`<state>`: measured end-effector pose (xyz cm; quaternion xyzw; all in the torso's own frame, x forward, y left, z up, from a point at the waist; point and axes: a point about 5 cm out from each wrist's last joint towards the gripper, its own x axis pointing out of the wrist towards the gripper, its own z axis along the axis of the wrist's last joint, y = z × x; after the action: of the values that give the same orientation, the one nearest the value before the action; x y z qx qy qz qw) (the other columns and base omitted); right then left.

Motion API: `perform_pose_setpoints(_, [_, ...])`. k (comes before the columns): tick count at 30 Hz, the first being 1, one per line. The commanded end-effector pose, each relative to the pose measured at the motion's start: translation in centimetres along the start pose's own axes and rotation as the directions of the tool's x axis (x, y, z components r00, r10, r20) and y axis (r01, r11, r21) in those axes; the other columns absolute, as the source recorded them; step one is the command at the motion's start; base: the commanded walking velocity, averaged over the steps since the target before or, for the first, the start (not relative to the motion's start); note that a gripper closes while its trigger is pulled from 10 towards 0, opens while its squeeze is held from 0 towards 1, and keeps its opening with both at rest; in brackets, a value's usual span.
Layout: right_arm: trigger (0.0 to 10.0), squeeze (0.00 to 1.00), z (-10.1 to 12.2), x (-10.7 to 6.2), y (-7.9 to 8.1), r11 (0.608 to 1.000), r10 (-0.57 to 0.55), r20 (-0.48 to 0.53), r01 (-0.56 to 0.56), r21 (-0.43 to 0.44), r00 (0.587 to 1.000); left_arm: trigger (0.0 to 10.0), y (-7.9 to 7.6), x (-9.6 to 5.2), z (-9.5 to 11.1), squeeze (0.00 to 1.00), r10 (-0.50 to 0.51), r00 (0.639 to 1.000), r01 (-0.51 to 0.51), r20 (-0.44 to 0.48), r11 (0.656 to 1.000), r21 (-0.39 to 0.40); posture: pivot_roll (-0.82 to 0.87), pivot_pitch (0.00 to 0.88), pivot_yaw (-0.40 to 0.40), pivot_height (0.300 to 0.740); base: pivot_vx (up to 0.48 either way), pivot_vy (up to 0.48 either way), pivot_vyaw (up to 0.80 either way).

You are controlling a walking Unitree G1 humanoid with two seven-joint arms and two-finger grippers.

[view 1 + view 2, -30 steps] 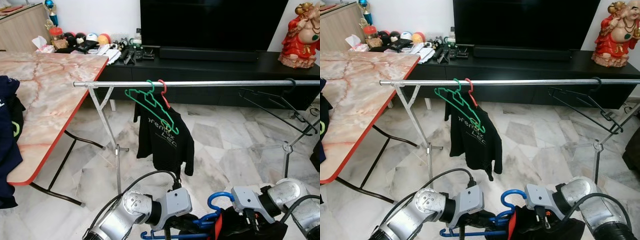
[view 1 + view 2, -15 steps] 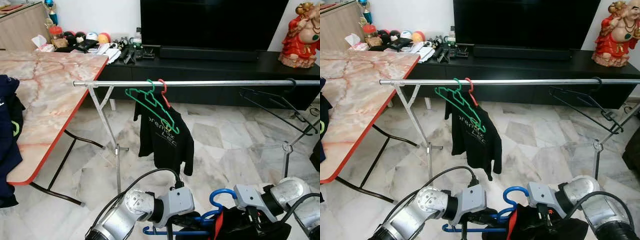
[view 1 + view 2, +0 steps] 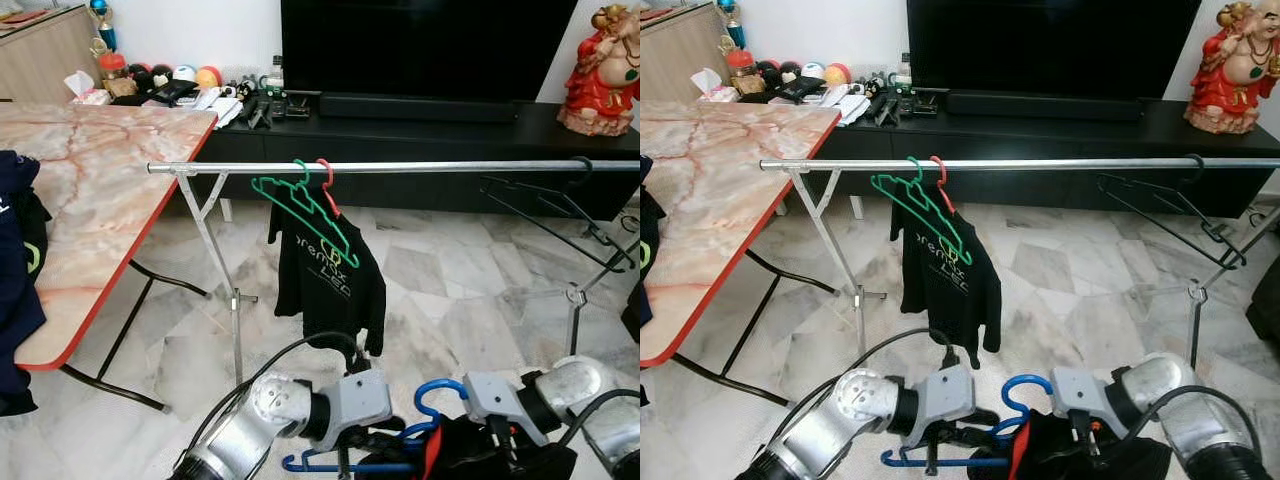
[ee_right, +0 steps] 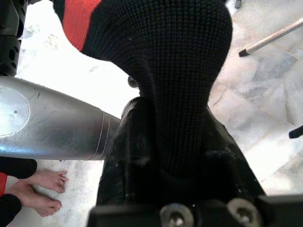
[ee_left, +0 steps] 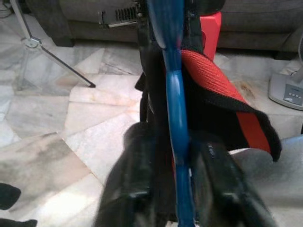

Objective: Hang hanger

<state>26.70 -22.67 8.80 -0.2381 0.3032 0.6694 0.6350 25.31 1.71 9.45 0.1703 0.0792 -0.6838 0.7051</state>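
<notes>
A blue plastic hanger (image 3: 437, 392) carries a black garment with red trim (image 3: 470, 455), low in front of me. My left gripper (image 5: 176, 142) is opening around the hanger's blue bar (image 5: 177, 94). My right gripper (image 4: 177, 123) is shut on the black knit garment (image 4: 180, 47). Ahead and higher runs the silver rail (image 3: 420, 167). On it hang a green hanger (image 3: 300, 205), a red hanger (image 3: 325, 180) with a black T-shirt (image 3: 330, 280), and further right a black hanger (image 3: 545, 210).
A marble-topped table (image 3: 90, 190) stands on the left with dark clothes (image 3: 15, 280) at its edge. The rack's leg (image 3: 225, 270) stands beside it. A black TV console (image 3: 430, 130) and a red statue (image 3: 600, 70) are behind. A person's bare feet (image 4: 42, 189) are near my right arm.
My left wrist and the blue hanger have edged slightly right and up. The right arm has barely moved, and the rail and its hangers are as before.
</notes>
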Motion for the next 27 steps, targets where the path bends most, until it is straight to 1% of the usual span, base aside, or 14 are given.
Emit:
perform_pose_setpoints(1, [0.0,0.0,0.0,-0.2,0.0,1.0,-0.002,-0.001,0.002,-0.009,1.0,9.7,0.0,0.0,0.5,1.0,-0.008,1.0,0.008,0.02,1.0,0.018,-0.07,0.04,-0.007,0.74,0.0,0.0,0.0])
perform_pose_setpoints(24, [0.0,0.0,-0.1,-0.2,0.0,1.0,-0.004,-0.006,0.004,-0.009,1.0,9.7,0.1,-0.1,0.5,1.0,-0.01,1.0,0.01,0.019,1.0,0.018,-0.07,0.04,-0.007,0.74,0.0,0.0,0.0])
perform_pose_setpoints(25, [0.0,0.0,-1.4,-0.9,0.2,0.993,-0.112,-0.008,0.112,0.045,0.994,10.0,1.3,-2.8,-0.9,0.96,0.064,0.996,-0.064,-0.057,0.998,0.004,-0.06,0.085,0.017,0.74,0.0,0.0,0.0])
perform_pose_setpoints(26, [0.0,0.0,-2.9,-1.7,0.4,0.963,-0.244,-0.022,0.245,0.109,0.97,10.0,2.9,-6.3,-2.2,0.0,0.172,0.974,-0.173,-0.147,0.985,0.004,-0.06,0.087,0.017,0.74,0.0,0.0,0.0])
perform_pose_setpoints(27, [0.0,0.0,-3.2,-1.9,0.4,0.955,-0.27,-0.026,0.271,0.12,0.963,10.0,3.3,-7.0,-2.4,0.0,0.203,0.966,-0.205,-0.161,0.979,0.007,-0.06,0.089,0.016,0.74,0.0,0.0,0.0])
